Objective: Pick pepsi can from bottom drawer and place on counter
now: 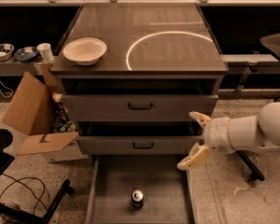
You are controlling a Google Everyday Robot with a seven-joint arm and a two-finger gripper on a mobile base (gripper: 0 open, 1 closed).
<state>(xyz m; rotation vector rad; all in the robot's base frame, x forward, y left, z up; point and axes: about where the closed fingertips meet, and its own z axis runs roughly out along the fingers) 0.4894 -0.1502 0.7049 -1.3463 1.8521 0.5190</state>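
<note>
I see the drawer [164, 190] open from above, with bare floor all round the can [137, 198]. Only the drawer fronts [140, 125] wall its far end. My gripper [196, 138], fingers spread, hangs over its right wall. On the counter [172, 55], a bowl [84, 50] takes the left side.

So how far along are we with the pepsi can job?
Done: the bottom drawer is pulled out, pepsi can upright on its floor. In hand: the tool, open and empty, hangs by the drawer's right side, above and right of the can. Left: descend, grasp, lift, set it on the counter beside the bowl.
</note>
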